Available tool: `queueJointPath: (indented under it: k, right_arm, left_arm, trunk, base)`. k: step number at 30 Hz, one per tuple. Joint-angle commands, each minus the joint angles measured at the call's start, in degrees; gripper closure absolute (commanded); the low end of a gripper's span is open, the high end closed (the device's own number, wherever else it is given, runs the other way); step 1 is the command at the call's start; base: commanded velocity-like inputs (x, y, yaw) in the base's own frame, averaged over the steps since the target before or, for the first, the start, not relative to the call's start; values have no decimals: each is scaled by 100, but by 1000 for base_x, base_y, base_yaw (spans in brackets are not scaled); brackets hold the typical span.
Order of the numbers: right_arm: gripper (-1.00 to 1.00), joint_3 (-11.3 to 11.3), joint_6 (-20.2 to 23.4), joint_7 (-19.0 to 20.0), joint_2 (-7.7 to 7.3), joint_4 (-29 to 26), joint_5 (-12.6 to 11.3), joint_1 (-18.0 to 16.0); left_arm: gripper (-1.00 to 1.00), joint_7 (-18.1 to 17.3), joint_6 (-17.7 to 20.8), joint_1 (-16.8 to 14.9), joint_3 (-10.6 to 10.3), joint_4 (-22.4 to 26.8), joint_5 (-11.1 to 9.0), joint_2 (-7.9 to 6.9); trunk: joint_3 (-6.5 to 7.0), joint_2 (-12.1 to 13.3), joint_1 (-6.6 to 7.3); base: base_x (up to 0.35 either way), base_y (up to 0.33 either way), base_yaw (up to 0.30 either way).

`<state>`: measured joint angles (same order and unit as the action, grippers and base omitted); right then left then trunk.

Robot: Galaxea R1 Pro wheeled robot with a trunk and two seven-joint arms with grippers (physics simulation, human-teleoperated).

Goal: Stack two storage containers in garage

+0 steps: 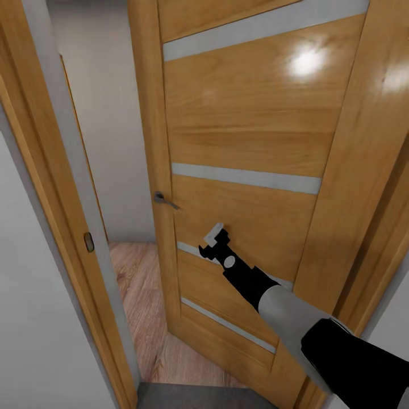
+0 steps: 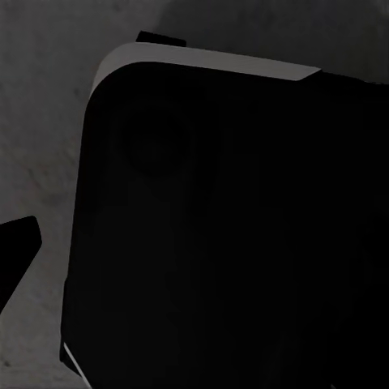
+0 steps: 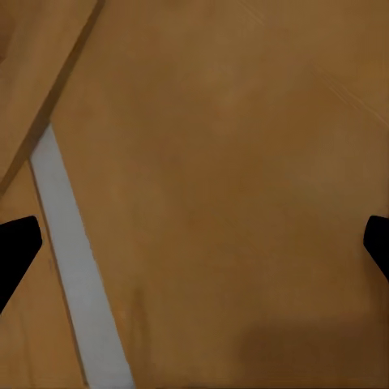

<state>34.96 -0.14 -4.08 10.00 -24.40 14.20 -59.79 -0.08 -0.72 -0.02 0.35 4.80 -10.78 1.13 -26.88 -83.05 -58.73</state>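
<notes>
The two storage containers are out of view. A light-wood door (image 1: 250, 130) with narrow frosted strips (image 1: 244, 177) stands ajar in front of me. My right gripper (image 1: 216, 236) reaches out to the door's lower half, its tip at or just off the panel. In the right wrist view the right gripper (image 3: 194, 247) is open, black fingertips (image 3: 16, 251) far apart, with the door panel and one frosted strip (image 3: 77, 267) close ahead. The left gripper (image 2: 194, 243) hangs over grey concrete floor (image 2: 40, 121) beside a dark part of my own body (image 2: 227, 243); one finger (image 2: 16, 255) sits wide out.
The door's metal handle (image 1: 165, 200) is above and left of my right gripper. The door frame (image 1: 68, 187) with its latch plate (image 1: 88, 242) bounds the narrow gap. Light wood plank flooring (image 1: 136, 301) lies beyond; grey concrete (image 1: 187, 397) lies at my base. A white wall (image 1: 34, 318) is left.
</notes>
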Motion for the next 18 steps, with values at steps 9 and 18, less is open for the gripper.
queueJointPath:
  k: [9,18]
  right_arm:
    - [-100,66,-199,-60,0,-201,39,337]
    - [-100,78,-375,-164,0,-777,34,930]
  left_arm:
    - [-100,-1,-8,1,1,3,-38,0]
    - [-100,-1,-8,-1,1,11,-25,1]
  trunk:
    - [-5,-3,0]
    - [-5,-3,0]
  base:
    - [0,0,0]
    - [0,0,0]
